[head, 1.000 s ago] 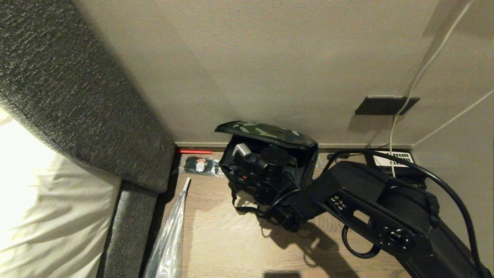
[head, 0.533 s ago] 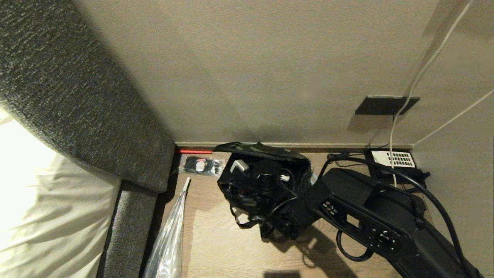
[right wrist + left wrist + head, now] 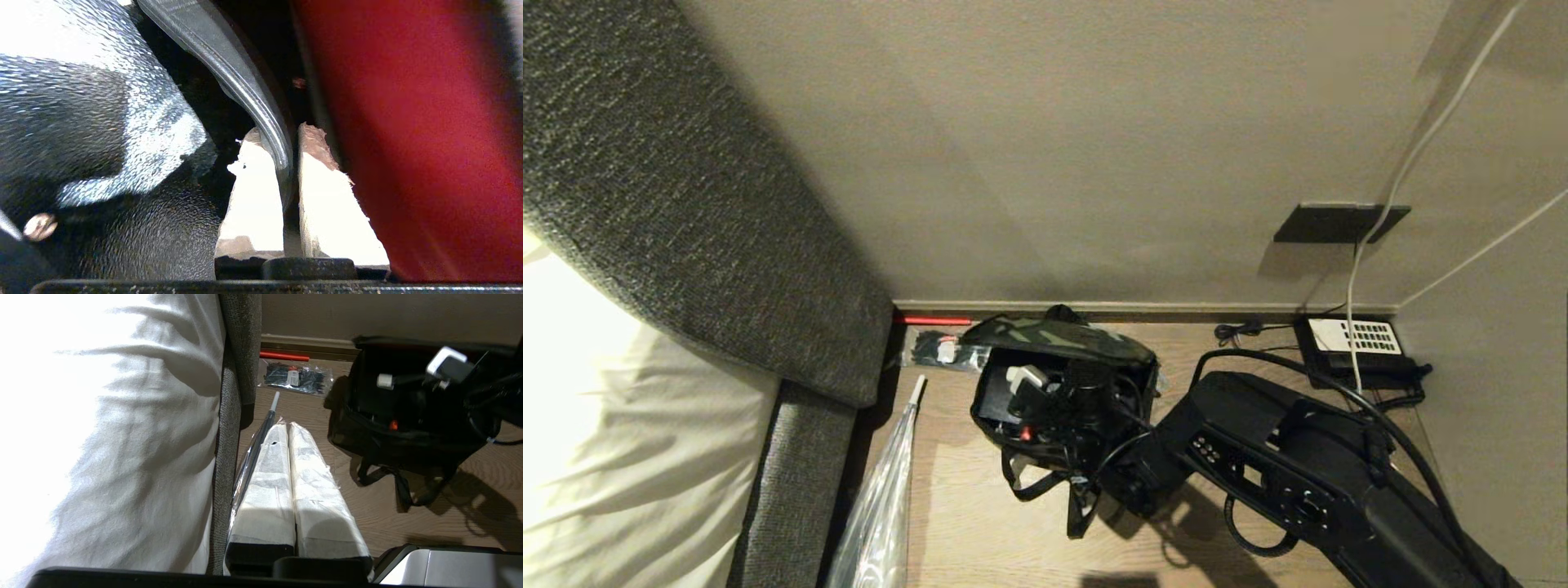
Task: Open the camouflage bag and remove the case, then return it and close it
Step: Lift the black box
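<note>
Inside camouflage bag (image 3: 1058, 336), right pincer (image 3: 282, 163) pinches a thin edge.

One camouflage bag (image 3: 1062, 339) sits around the right tool (image 3: 286, 171). One black case (image 3: 992, 404) lies beside that tool. One clear packet (image 3: 939, 349), one telephone (image 3: 1356, 343) and one wrapped umbrella (image 3: 882, 506) lie apart from it. Two tools show, counting the left tool (image 3: 288, 433).

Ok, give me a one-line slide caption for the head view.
Right gripper reaches into the camouflage bag on the wooden floor, beside the clear packet.
</note>
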Tool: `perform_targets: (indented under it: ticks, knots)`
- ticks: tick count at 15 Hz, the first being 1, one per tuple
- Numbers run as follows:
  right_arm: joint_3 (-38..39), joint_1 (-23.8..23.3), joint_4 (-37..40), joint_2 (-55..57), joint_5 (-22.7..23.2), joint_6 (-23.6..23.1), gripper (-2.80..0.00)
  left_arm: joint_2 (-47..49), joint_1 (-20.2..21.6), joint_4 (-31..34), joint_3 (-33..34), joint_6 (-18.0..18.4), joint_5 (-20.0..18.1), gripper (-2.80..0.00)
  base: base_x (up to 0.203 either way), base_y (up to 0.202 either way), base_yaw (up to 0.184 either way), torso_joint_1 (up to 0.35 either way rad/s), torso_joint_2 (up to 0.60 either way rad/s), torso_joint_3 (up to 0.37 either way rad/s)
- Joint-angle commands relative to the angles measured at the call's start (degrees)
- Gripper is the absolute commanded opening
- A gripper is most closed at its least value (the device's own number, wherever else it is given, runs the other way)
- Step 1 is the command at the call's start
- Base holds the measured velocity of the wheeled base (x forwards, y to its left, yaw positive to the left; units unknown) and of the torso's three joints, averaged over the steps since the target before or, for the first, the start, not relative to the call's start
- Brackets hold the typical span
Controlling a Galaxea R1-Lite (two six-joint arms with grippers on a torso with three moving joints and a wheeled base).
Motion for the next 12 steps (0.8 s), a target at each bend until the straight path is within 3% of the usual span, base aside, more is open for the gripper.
perform_targets:
  ticks: [1, 7, 9, 12]
  knots:
    - [-1.0, -1.5, -0.3, 3.3, 3.1, -0.1, -2.80, -0.1, 0.0, 0.0, 0.2, 0.0, 0.0, -2.80, 0.000, 0.000, 0.000, 0.000, 0.00, 0.000]
    - [-5.6, -6.7, 3.6, 6.1, 10.2, 0.8, -2.80, -0.1, 0.1, 0.0, 0.2, 0.0, 0.0, -2.80, 0.000, 0.000, 0.000, 0.000, 0.00, 0.000]
    - [-4.5, -6.8, 4.6, 4.1, 10.3, 3.8, -2.80, -0.1, 0.1, 0.0, 0.2, 0.0, 0.0, -2.80, 0.000, 0.000, 0.000, 0.000, 0.00, 0.000]
    - [-2.6, -6.8, 5.7, 0.8, 10.3, 4.0, -2.80, -0.1, 0.0, 0.0, 0.1, 0.0, 0.0, -2.80, 0.000, 0.000, 0.000, 0.000, 0.00, 0.000]
